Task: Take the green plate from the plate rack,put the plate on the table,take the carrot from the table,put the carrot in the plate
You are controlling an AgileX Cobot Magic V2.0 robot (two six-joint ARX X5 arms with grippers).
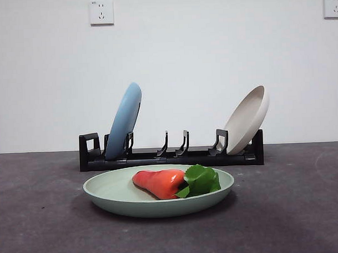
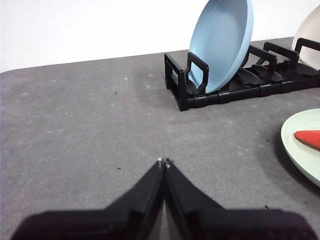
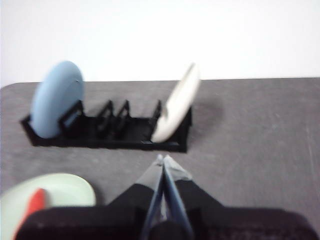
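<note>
Both end effectors (image 2: 164, 161) (image 3: 163, 158) closed, empty; carrot (image 1: 160, 183) on green plate (image 1: 110, 190) (rack (image 1: 170, 157) behind).

The pale green plate (image 1: 113, 190) lies flat at lower centre on the table (image 1: 39, 220). The orange carrot (image 1: 160, 182) rests in it. The black plate rack (image 1: 170, 157) stands behind

a plain white wall (image 1: 172, 65) fills the background, evenly lit. two white sockets are high on it, one (image 1: 101, 12) left, one (image 1: 333, 5) at the right edge.
</note>
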